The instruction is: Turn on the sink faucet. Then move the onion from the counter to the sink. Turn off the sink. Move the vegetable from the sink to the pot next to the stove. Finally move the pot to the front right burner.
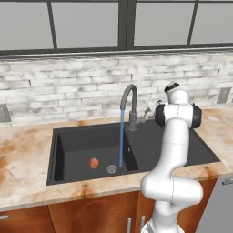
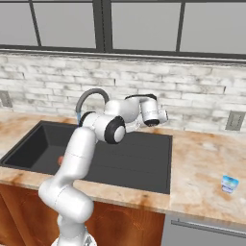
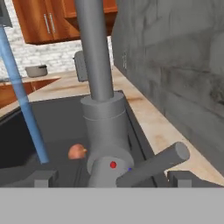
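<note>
Blue water (image 1: 121, 141) runs from the dark gooseneck faucet (image 1: 132, 107) into the black sink (image 1: 73, 141). On the basin floor, left of the drain (image 1: 111, 169), lies the reddish-orange onion (image 1: 93, 162). My gripper (image 1: 146, 114) hovers at the faucet's base from the right, open. In the hand view its fingertips (image 3: 43, 178) stand wide apart on either side of the faucet base (image 3: 105, 127) and its side lever (image 3: 153, 164), touching nothing. The onion (image 3: 77, 151) and water stream (image 3: 24, 109) show beyond. A grey pot (image 3: 36, 71) stands far off on the counter.
Beige marbled counter (image 1: 27, 159) surrounds the sink, and a brick wall (image 1: 68, 86) with windows rises close behind the faucet. A small blue-and-white thing (image 2: 229, 183) lies on the counter to the right. My own elbow (image 2: 108, 127) hangs over the sink's drainboard side (image 2: 144, 153).
</note>
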